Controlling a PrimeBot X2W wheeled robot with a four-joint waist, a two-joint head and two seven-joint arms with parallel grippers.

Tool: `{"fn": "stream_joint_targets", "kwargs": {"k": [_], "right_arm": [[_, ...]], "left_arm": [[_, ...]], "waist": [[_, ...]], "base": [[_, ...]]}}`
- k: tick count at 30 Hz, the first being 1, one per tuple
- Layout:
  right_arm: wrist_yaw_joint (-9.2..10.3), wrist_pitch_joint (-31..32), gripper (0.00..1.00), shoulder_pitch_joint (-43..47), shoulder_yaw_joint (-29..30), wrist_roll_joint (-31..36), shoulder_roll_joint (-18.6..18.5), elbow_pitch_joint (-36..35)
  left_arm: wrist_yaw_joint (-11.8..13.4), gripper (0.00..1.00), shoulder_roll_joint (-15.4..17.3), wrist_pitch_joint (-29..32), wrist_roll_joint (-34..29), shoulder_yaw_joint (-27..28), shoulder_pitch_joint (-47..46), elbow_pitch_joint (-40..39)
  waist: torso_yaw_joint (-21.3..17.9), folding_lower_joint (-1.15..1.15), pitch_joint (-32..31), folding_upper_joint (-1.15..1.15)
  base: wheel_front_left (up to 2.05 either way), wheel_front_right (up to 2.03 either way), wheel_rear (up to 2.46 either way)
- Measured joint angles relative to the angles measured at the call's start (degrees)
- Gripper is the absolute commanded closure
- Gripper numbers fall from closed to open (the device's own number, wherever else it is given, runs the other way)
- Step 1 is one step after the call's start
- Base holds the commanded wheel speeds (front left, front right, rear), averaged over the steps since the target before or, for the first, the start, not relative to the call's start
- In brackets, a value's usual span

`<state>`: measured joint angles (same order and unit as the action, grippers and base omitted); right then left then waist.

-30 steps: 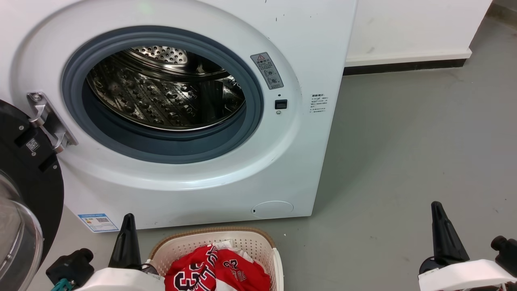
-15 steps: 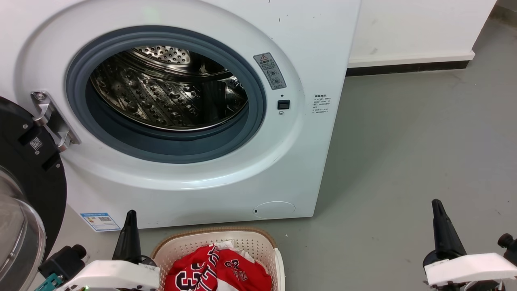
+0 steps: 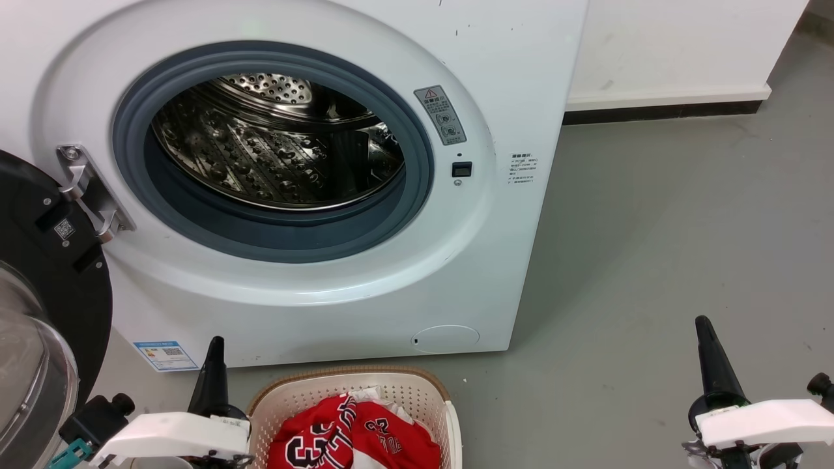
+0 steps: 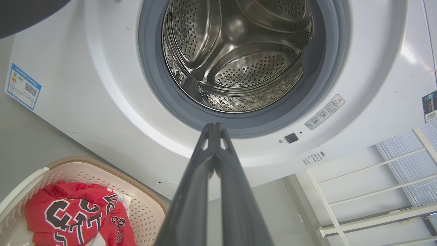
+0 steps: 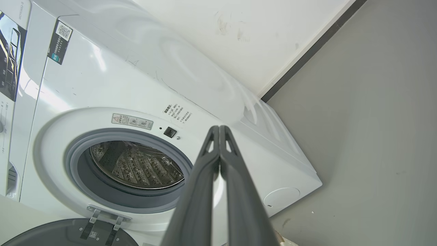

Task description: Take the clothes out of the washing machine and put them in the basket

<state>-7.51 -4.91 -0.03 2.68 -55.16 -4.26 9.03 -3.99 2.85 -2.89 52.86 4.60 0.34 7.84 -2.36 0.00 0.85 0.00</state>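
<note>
The white washing machine (image 3: 508, 78) stands with its door (image 3: 45, 260) swung open to the left. Its steel drum (image 3: 273, 150) holds nothing that I can see. Red clothes (image 3: 352, 440) with black-and-white numbers lie in the cream basket (image 3: 313, 394) on the floor in front of the machine. My left gripper (image 3: 216, 352) is shut and empty, just left of the basket. My right gripper (image 3: 702, 329) is shut and empty too, over bare floor far to the right. In the left wrist view the clothes (image 4: 75, 218) sit in the basket (image 4: 146, 212) at lower left.
Grey floor (image 3: 651, 247) stretches to the right of the machine up to a white wall with a dark skirting (image 3: 658, 111). The open door takes up the left edge. A white rack (image 4: 375, 191) shows in the left wrist view.
The head camera has shifted, so the whole scene slid slightly right. Both forearms sit a little higher in the picture, and both grippers stay shut. The clothes in the basket are unchanged.
</note>
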Motion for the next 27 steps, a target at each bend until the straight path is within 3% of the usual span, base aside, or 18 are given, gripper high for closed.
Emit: {"fn": "stream_joint_targets", "kwargs": {"k": [27], "right_arm": [[0.00,4.0,1.00,-2.3,0.5,-16.5,-0.2,2.0]], "left_arm": [[-1.5,1.00,0.0,4.0,16.6,0.9,-2.9,2.7]], "waist": [[0.8,0.00,-0.2,0.00]], "base": [[0.00,0.00,0.00]]}}
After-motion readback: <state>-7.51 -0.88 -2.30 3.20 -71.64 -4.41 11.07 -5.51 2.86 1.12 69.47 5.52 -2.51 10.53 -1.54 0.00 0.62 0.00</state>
